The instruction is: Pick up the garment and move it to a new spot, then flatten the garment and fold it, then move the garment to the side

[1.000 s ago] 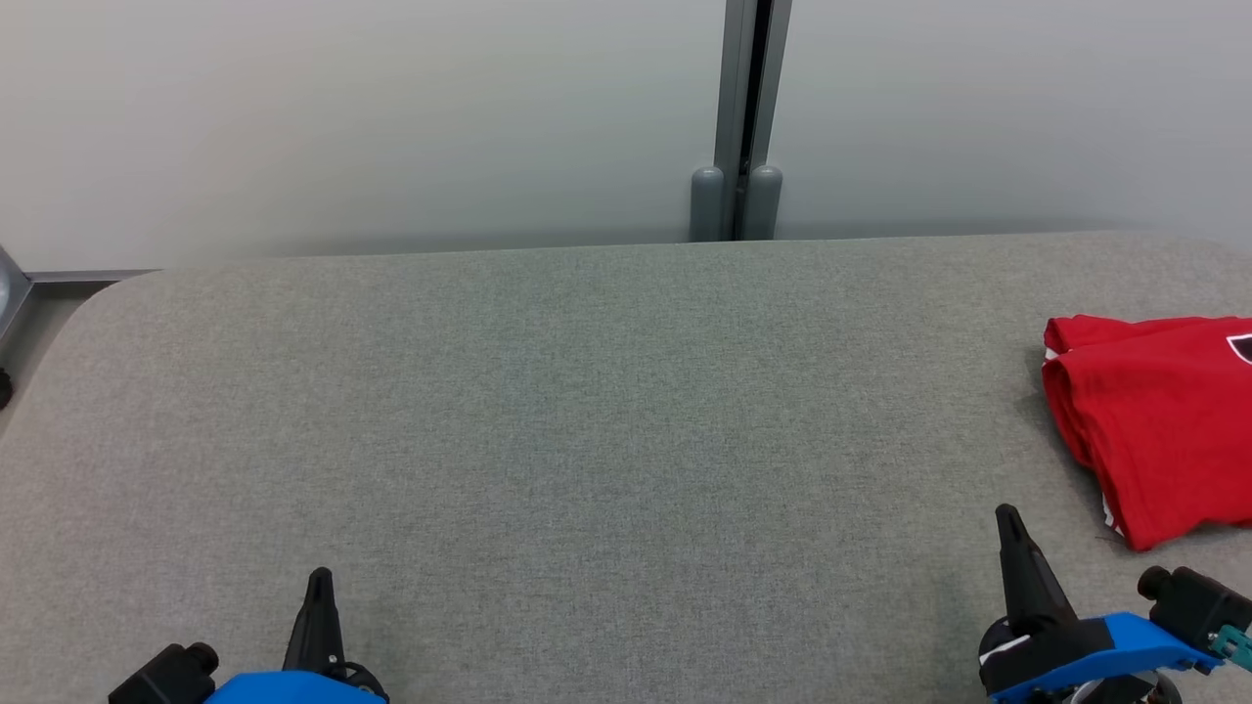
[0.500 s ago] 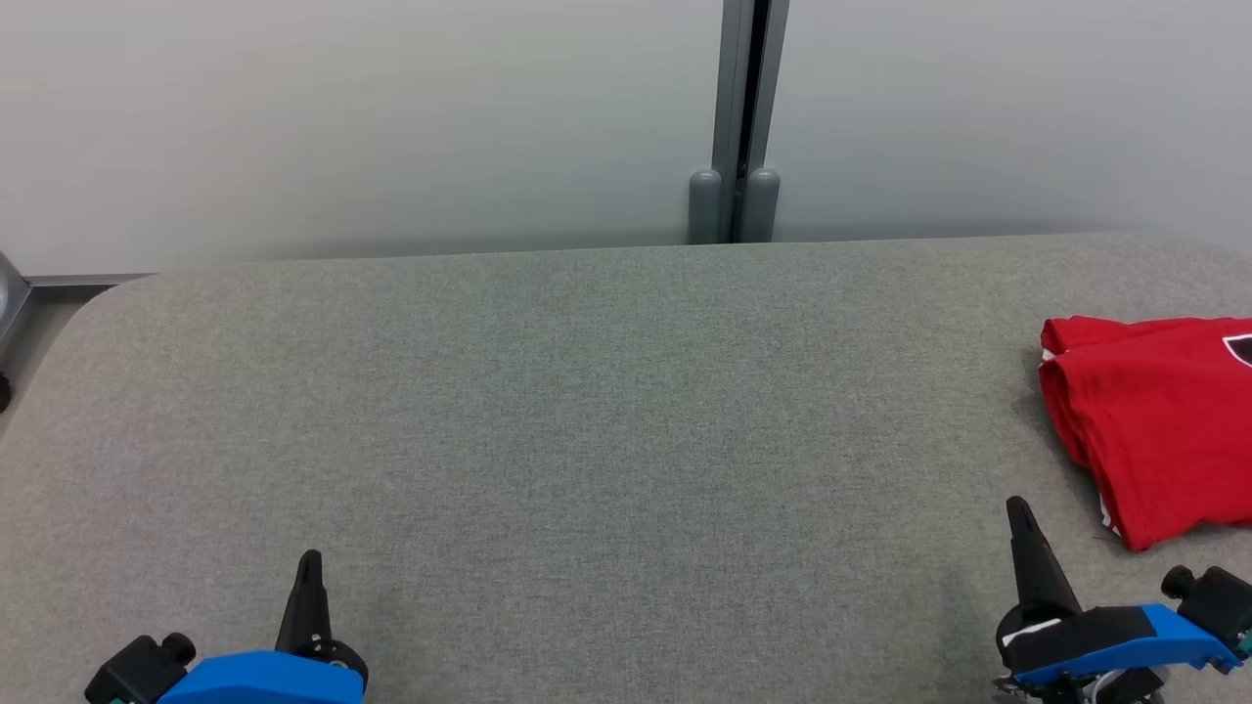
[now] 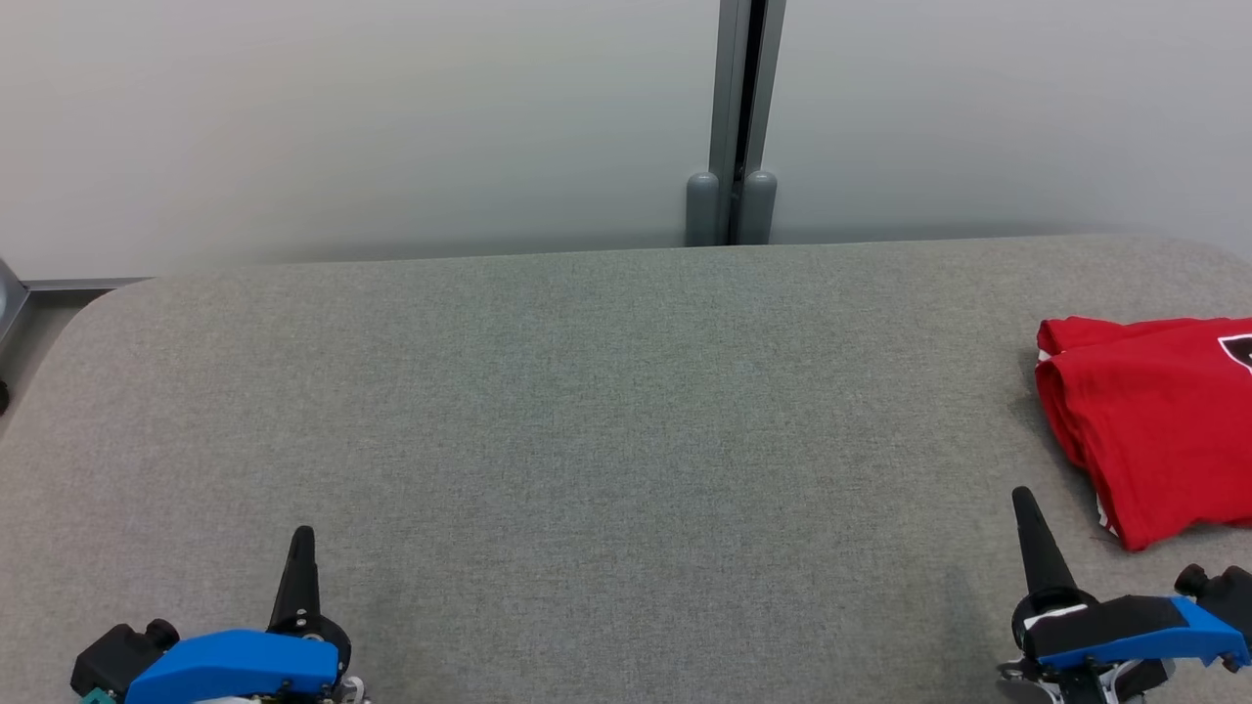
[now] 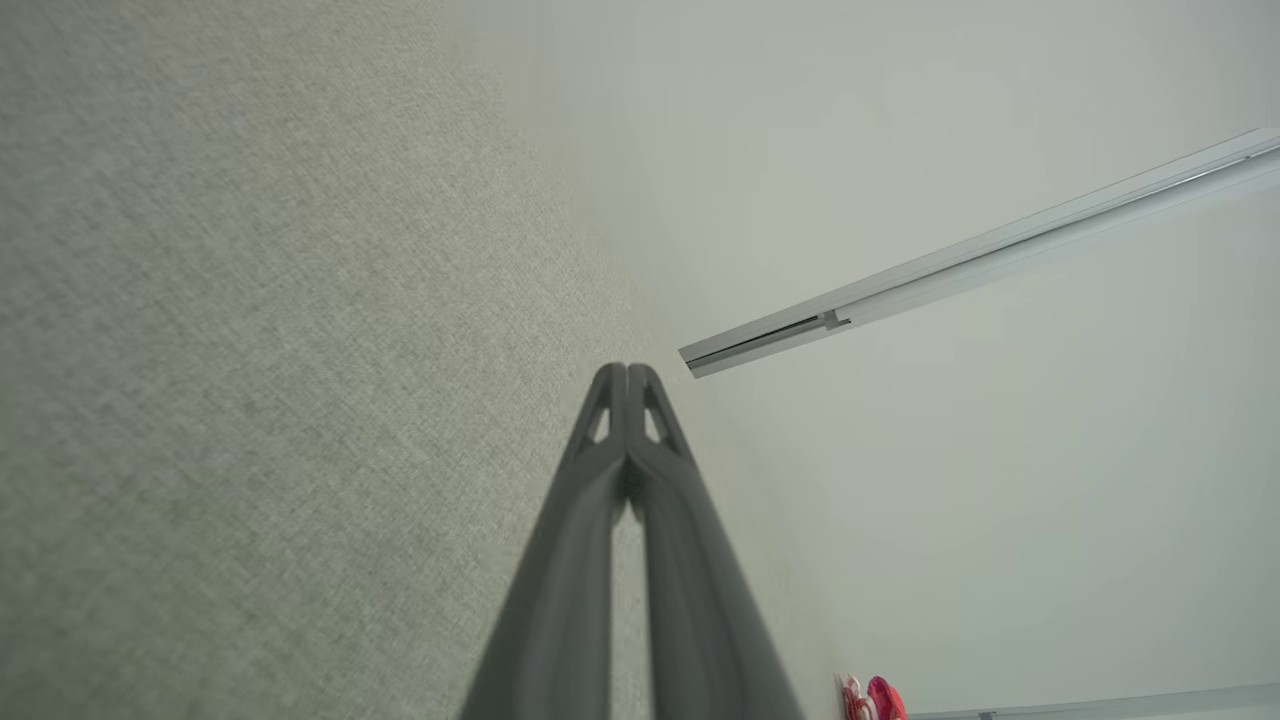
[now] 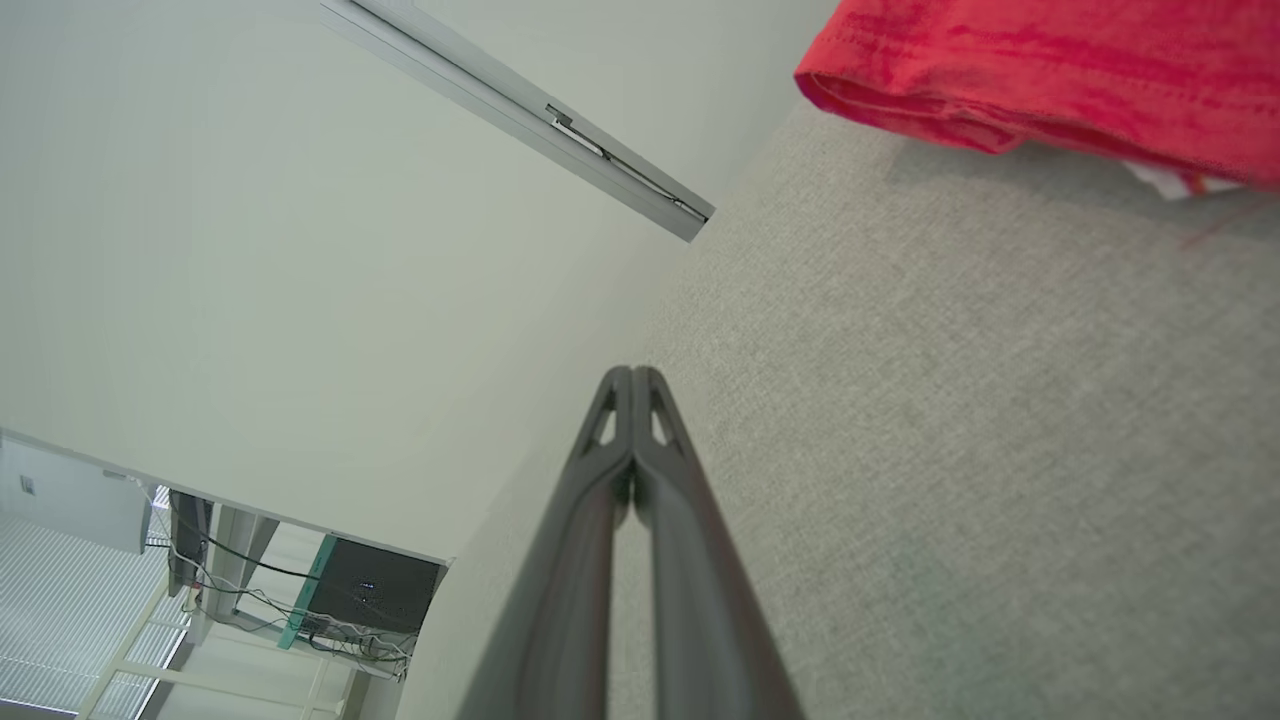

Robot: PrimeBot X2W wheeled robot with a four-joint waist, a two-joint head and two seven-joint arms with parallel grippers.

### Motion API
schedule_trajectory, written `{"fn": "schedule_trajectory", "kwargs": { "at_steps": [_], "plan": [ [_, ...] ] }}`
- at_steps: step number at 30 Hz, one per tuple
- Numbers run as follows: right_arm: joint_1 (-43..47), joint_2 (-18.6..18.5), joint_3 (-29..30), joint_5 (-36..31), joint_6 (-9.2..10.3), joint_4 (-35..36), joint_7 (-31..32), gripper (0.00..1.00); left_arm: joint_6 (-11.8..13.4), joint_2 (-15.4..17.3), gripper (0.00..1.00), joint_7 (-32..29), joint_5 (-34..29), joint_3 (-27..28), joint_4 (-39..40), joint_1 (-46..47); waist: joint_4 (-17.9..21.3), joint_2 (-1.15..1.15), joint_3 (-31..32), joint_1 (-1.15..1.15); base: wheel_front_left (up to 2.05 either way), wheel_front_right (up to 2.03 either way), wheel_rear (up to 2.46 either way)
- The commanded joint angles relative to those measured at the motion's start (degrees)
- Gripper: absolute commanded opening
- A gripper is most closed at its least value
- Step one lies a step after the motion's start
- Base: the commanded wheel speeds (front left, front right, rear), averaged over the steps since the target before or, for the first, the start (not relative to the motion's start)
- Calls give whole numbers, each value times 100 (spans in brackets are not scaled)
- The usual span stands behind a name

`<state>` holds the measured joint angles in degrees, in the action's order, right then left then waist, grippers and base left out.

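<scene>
Worktop (image 3: 587, 411): grey-green woven fabric is covering it, and the far-left corner is rounding off. Pale matte wall panels (image 3: 342, 117) are standing right behind its far edge. A grey metal post (image 3: 740, 88) is running up between them, with two rounded grey caps (image 3: 731, 207) sitting at its foot. Soft, even light is falling. In the right wrist view, a dark box (image 5: 375, 590) with trailing cables (image 5: 250, 590) is sitting beyond the worktop.
</scene>
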<state>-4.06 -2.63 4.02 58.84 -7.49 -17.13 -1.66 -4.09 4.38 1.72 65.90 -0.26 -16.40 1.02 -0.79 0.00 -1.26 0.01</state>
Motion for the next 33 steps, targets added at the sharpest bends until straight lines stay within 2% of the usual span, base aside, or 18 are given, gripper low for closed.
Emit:
{"fn": "schedule_trajectory", "kwargs": {
  "at_steps": [1,33],
  "plan": [
    [-136,-25,27,183,0,98,39,0,-49,-1,0,-47,143,79,81,140,2,0,3,0,0,0,0],
    [-203,-32,160,1978,0,229,490,0,-224,-84,0,-499,1557,438,174,386,40,0,55,-1,0,0,0]
  ]
}}
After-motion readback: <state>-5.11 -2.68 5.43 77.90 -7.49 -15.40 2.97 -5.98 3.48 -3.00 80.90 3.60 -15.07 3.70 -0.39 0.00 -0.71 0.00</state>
